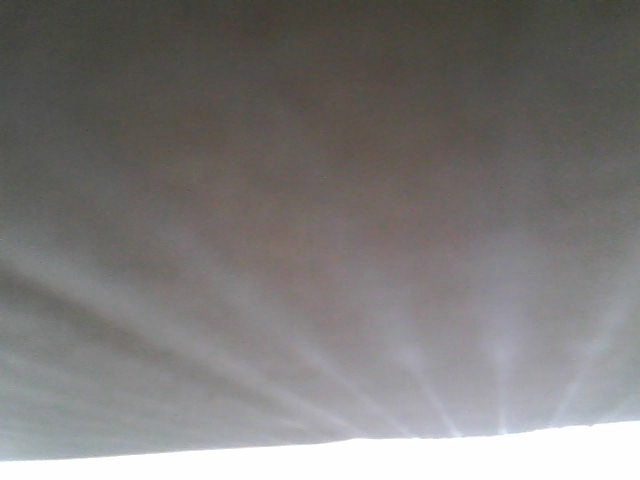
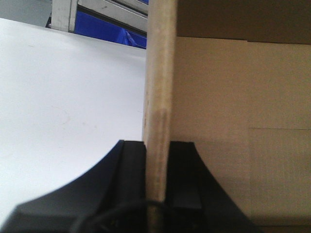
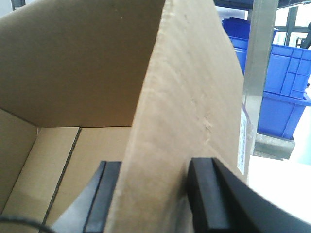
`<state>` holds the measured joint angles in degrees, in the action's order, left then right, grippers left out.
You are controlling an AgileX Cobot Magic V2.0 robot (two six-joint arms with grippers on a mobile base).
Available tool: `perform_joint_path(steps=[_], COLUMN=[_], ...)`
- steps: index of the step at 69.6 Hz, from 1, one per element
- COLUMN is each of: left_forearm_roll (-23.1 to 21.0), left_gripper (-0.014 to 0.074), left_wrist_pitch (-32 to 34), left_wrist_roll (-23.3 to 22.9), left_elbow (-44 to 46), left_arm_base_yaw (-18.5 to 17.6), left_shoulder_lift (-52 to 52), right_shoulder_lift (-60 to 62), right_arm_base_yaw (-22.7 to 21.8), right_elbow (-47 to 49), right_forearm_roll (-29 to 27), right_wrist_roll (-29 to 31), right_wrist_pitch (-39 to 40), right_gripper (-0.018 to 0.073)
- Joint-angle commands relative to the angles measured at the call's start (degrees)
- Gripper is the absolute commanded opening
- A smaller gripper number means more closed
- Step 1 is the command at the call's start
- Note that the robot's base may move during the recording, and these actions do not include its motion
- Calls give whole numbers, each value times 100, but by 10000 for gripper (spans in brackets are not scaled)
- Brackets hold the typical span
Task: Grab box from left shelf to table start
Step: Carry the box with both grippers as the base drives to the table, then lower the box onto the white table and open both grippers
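The brown cardboard box fills the front view as a blurred grey-brown face, with a strip of white table below it. In the left wrist view my left gripper is shut on the upright edge of a box wall; the box's pale inside lies to the right and the table to the left. In the right wrist view my right gripper has a finger on each side of another box wall and is shut on it. The box's open inside shows on the left. The black panel is hidden.
The left shelf's metal frame with a blue tray stands behind the table in the left wrist view. In the right wrist view a steel shelf post and blue trays stand close beyond the box, above white table.
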<state>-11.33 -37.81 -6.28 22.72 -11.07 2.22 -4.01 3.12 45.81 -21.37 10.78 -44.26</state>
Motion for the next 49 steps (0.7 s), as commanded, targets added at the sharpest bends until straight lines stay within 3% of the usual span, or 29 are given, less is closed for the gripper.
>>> perform_joint_path(steps=[1, 49], left_forearm_roll=[574, 481], left_gripper=[-90, -90], left_wrist_pitch=[93, 208], left_wrist_roll=[-8, -8], left_elbow=[67, 67], left_arm_base_yaw=[46, 46], left_shoulder_lift=[101, 101], right_shoulder_lift=[-36, -36], right_arm_base_yaw=[15, 15], right_elbow=[205, 205], right_forearm_roll=[-149, -149], right_wrist_roll=[-23, -23], right_wrist_pitch=[860, 865], right_gripper=[59, 59])
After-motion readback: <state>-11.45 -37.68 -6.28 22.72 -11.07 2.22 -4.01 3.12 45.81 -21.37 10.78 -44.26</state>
